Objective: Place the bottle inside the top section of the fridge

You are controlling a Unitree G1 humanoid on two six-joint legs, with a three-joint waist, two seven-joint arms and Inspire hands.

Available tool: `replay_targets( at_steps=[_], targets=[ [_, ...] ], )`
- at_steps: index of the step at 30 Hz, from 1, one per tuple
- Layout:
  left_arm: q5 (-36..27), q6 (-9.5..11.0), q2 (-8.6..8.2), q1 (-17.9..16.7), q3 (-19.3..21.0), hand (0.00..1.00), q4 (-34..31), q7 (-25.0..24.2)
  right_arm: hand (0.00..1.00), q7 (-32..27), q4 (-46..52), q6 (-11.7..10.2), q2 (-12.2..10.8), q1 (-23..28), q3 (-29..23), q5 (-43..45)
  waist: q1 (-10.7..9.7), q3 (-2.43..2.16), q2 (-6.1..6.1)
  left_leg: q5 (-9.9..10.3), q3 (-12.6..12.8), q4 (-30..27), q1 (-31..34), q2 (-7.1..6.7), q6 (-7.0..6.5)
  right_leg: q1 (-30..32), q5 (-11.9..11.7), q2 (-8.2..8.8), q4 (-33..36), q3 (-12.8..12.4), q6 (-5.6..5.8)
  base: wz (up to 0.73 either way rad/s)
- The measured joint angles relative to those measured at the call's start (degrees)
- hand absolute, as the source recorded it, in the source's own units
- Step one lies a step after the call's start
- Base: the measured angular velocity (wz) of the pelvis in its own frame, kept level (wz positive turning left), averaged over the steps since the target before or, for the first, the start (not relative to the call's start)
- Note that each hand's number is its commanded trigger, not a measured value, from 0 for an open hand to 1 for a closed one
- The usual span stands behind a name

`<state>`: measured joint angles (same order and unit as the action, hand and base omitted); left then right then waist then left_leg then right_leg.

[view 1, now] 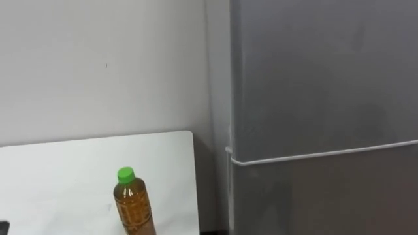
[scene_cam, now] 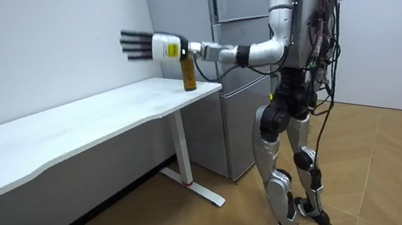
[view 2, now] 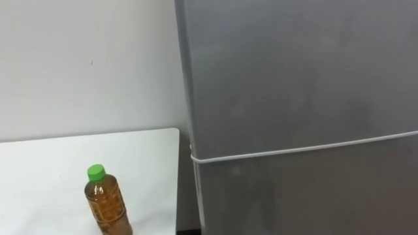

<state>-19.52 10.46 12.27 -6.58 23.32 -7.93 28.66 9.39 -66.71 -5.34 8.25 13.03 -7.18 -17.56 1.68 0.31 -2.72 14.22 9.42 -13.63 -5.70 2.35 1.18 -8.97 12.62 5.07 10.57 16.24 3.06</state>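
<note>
- Left hand [scene_cam: 154, 46] is held up over the table [view 1: 59, 176], with its fingers straight and spread, and it holds nothing. In the room view it is near the bottle [view 1: 134, 207], a little higher than the cap and toward that view's left.
- From the head camera the bottle stands free, with no fingers around it, so I judge that the grasp is not yet made.
- The bottle is upright on the white table, close to the table's right edge, which is the side of the fridge [view 1: 326, 78]. It has brown liquid inside and a green cap [view 1: 125, 174].
- The fridge is just beside the table, on the robot's right. A light line [view 1: 313, 156] runs across its grey front and divides the upper door [view 1: 326, 65] from the lower door [view 1: 326, 196].
- Both doors look closed, and I cannot see a handle on either one.
- The robot stands on the wooden floor before the corner where the table meets the fridge, so both are within its reach.
- In my judgement the task is at its beginning. Nothing is done yet: the bottle must be gripped and lifted, the upper door opened, the bottle set inside, and probably the door closed.
</note>
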Motion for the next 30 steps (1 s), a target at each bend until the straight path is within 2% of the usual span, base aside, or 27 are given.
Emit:
replay_targets(
  at_steps=[3, 7, 9, 12, 13, 17, 21, 22, 23, 26, 28, 30],
  targets=[
    [0.55, 0.03, 0.01, 2.28, 0.07, 0.0, -5.33, 0.38, 0.0, 0.01, -0.13, 0.22, -0.03, -0.44, -0.41, 0.11, -0.72, 0.25, -0.35, 0.0, -0.05, 0.03, -0.01, 0.0, 0.0, 0.03, -0.01, -0.04, -0.08, -0.33, 0.0, 0.0],
    [1.75, -0.03, 0.0, 4.83, -0.21, 0.0, -10.06, -0.24, 0.0, 0.44, -0.05, 0.71, -0.01, -1.09, -0.29, -0.11, -1.71, 0.35, -0.41, 0.0, 0.03, 0.11, 0.07, 0.0, 0.0, 0.1, -0.01, -0.11, -0.19, -0.4, 0.0, 0.0],
    [3.2, -0.11, -0.04, 6.68, -0.55, 0.0, -10.28, -0.98, 0.0, 0.86, -0.11, 1.26, 0.03, -1.41, -0.27, 0.16, -1.95, 0.36, -0.38, 0.0, 0.03, 0.11, 0.17, 0.0, 0.0, 0.17, -0.01, -0.12, -0.23, -0.35, 0.0, 0.0],
    [4.03, -0.8, -0.13, 8.43, -1.08, 0.0, -11.92, -2.5, 0.0, 1.46, -0.53, 1.35, -0.36, -2.05, -0.35, -0.14, -3.73, 0.08, -0.26, 0.0, -0.21, -0.05, 0.37, -0.08, 0.0, -0.08, -0.07, -0.17, -0.78, -0.34, 0.04, 0.05],
    [4.07, -1.38, -0.15, 9.27, -2.59, 0.0, -13.41, -2.66, 0.0, 1.47, -0.65, 1.76, -0.55, -2.24, -0.29, -0.43, -4.15, -0.01, 0.01, 0.0, -0.19, -0.07, 0.26, -0.08, 0.0, -0.15, -0.09, -0.17, -0.74, -0.41, 0.04, 0.0],
    [4.25, -1.6, -0.22, 12.5, -7.82, 0.0, -14.4, -5.88, 0.0, 1.44, -0.66, 1.75, -1.3, -2.76, -0.25, -0.44, -5.47, 0.01, 0.39, 0.0, -0.04, 0.16, -0.27, -0.09, 0.0, -0.43, -0.12, -0.16, -0.62, -0.77, 0.05, -0.05],
    [1.99, -1.85, -0.41, 13.92, -11.61, 0.0, -14.4, -9.88, 0.0, 1.26, -0.51, 1.66, -1.32, -2.94, 0.97, -2.43, -6.73, 0.33, -0.01, 0.0, 0.08, 0.47, -0.89, -0.08, 0.0, -0.9, -0.12, -0.24, -0.82, -1.91, 0.05, -0.12],
    [1.04, -1.9, -0.46, 14.6, -12.89, 0.0, -14.4, -10.95, 0.0, 1.16, -0.66, 1.69, -1.25, -3.29, 0.94, -2.44, -7.68, 0.53, -0.09, 0.0, 0.19, 0.49, -0.68, -0.09, 0.0, -0.35, -0.13, -0.24, -0.81, -1.94, 0.06, 0.0],
    [0.98, -1.96, -0.55, 14.85, -13.5, 0.0, -14.4, -11.56, 0.0, 1.12, -0.71, 1.73, -1.23, -3.59, 0.95, -2.4, -7.86, 0.48, -0.19, 0.0, 0.25, 0.53, -0.41, -0.1, 0.0, -0.03, -0.13, -0.24, -0.74, -1.95, 0.06, 0.0],
    [0.4, -3.2, -0.95, 15.75, -17.13, 0.0, -14.31, -14.72, 0.0, 1.18, -0.75, 2.38, -1.08, -4.44, 1.49, -2.28, -8.07, 0.42, -0.34, -0.02, 0.7, 0.74, 0.0, -0.07, 0.0, 0.79, -0.14, -0.25, -0.58, -2.14, 0.05, -0.06],
    [-2.97, -4.26, -0.98, 15.74, -19.73, 0.0, -13.82, -17.23, 0.0, 1.25, -0.9, 3.0, -1.08, -4.9, 1.57, -2.21, -9.26, 0.47, -0.23, -0.02, 0.78, 0.92, -0.14, -0.08, 0.0, 0.73, -0.17, -0.23, -0.58, -2.13, 0.07, -0.02],
    [-3.49, -5.3, -1.01, 15.85, -20.91, 0.0, -13.24, -18.88, 0.0, 1.38, -0.84, 3.0, -1.17, -5.28, 1.65, -2.05, -10.22, 0.51, -0.16, -0.02, 0.79, 0.96, -0.14, -0.08, 0.0, 0.77, -0.19, -0.24, -0.61, -2.33, 0.07, -0.03]
  ],
)
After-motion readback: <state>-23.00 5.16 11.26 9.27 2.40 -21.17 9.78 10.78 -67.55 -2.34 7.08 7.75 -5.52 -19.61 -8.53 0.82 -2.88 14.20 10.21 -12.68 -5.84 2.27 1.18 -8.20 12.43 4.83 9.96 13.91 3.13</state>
